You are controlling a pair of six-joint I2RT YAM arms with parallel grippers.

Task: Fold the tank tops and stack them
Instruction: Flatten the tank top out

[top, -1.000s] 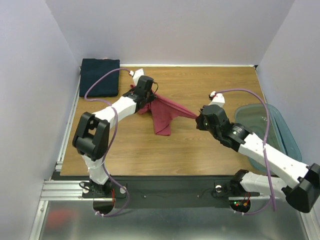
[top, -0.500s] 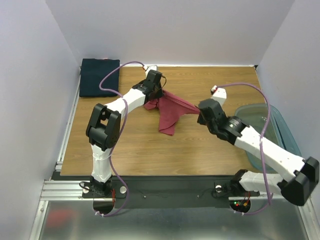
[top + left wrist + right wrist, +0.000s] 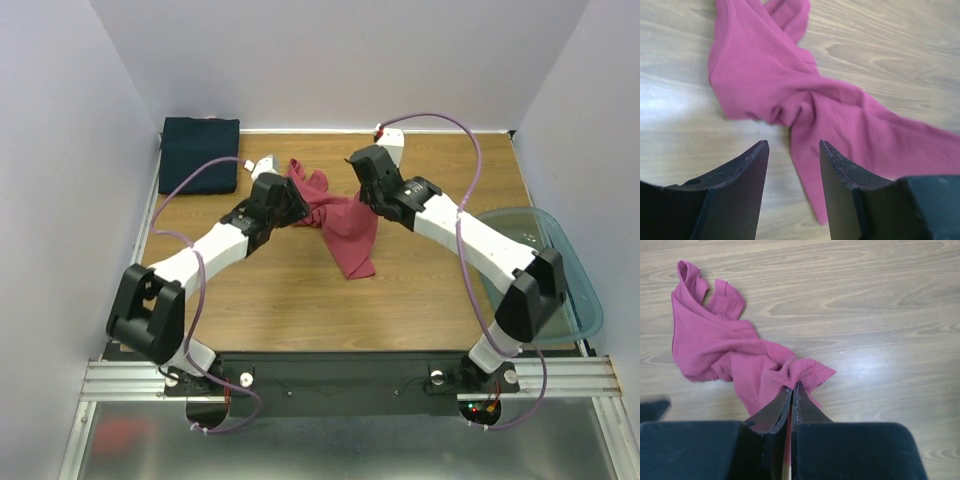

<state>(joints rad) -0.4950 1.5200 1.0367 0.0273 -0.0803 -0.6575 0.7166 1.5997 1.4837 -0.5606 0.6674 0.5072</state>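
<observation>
Currently judged partway through laying out the rose-red tank top [image 3: 345, 228] for folding; not yet flat. Found bunched on the wood-grain table [image 3: 430, 290], to the right of the navy tank top [image 3: 198, 152], a little nearer the arm bases than it and well apart from it. Noted left gripper [image 3: 792, 146] with jaws apart and holding nothing, poised just above the twisted middle of the red cloth, on the side facing the navy top. Noted right gripper [image 3: 792, 387] pinched tight on a gathered edge of the red cloth, on the side away from the navy top. Recommend keeping that pinch, grasping with the left at a strap or corner rather than the twisted waist, then drawing both apart low over the table to take out the twist before any fold. Avoid lifting high: likely to bunch again. Materials: red top a fine ribbed knit, soft and limp, straps crossed and curled at the far end; navy top dark, matte, lying as a flat neat rectangle, apparently ready as stack base. Translucent blue-green tub [image 3: 590, 300] far to the right of the navy top, not involved.
</observation>
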